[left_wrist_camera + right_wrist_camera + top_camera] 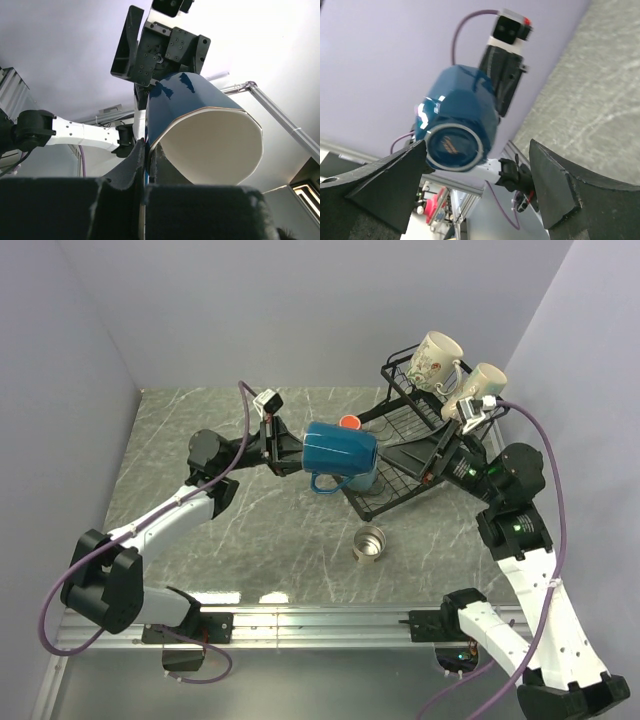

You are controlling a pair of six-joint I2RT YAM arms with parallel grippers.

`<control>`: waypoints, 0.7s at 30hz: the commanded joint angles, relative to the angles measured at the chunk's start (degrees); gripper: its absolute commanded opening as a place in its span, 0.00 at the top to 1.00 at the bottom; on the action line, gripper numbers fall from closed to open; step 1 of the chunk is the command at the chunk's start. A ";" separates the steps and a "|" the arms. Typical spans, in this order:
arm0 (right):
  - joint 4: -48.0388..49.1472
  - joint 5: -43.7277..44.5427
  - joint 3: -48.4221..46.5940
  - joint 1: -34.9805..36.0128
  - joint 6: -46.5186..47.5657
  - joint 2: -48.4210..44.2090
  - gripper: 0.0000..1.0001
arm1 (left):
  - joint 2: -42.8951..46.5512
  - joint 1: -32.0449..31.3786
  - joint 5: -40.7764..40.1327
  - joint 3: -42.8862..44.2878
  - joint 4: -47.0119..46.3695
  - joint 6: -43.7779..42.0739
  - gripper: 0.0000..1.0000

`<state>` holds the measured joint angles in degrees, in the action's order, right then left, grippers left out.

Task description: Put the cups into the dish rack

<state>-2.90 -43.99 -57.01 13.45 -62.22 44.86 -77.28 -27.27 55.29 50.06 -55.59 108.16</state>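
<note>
**Operator:** Report the position of the load.

**Technician:** The held blue mug (340, 448) is in the air, lying on its side. It is above the middle of the worktop (200, 440), at the left side of the dish rack (405, 435), which sits toward the far right corner. The left gripper (147, 150) has the mug wall clamped at the rim between its fingers. The right gripper (477, 147) faces the mug's base with its fingers spread wide and nothing between them.

**Operator:** List the failure modes.

**Technician:** These are estimates. The pinch covers only a thin strip of wall, so the mug may pivot or slip. If the right fingers close off-centre, or the left fingers release too soon, the mug could drop. It would land on the second blue mug (368, 478) just beneath it, or roll toward the steel cup (369, 543).

**Operator:** Give the inventory.

**Technician:**
- Cups: six.
  - Two are blue.
  - Two are cream, the floral cream mug (437, 360) and the plain cream mug (478, 385), both at the top of the rack.
  - One is the orange mug (348, 422), mostly hidden.
  - One is the steel cup, upright on the worktop toward the near edge.
- Racks: one.
- Grippers: two.
</note>
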 commanded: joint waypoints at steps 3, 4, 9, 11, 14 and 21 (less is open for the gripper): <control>11.06 -3.21 -0.12 0.34 -4.58 0.84 0.11 | 1.51 -0.77 -1.06 3.72 -3.23 -0.30 1.00; 12.11 -3.56 -0.03 0.43 -5.10 1.02 0.10 | 1.51 -0.94 -1.15 4.16 -2.07 -1.10 1.00; 13.45 -4.00 -0.99 2.10 -5.64 2.07 0.11 | 0.81 -1.73 -2.64 4.08 -0.92 -1.90 1.00; 11.52 -3.39 -2.48 3.59 -2.93 3.29 0.10 | 0.37 -2.00 -3.08 4.25 -0.40 -2.25 1.00; 4.49 -1.29 -5.91 7.10 2.08 5.31 0.11 | -0.24 -2.88 -3.78 5.13 0.40 -3.04 1.00; 4.30 1.97 -6.80 11.77 2.54 7.34 0.10 | -1.30 -4.02 -5.63 6.45 2.15 -4.53 1.00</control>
<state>0.62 -42.54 -61.21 23.59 -60.97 52.12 -78.72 -30.52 54.30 52.58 -51.37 104.57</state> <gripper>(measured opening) 0.898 0.034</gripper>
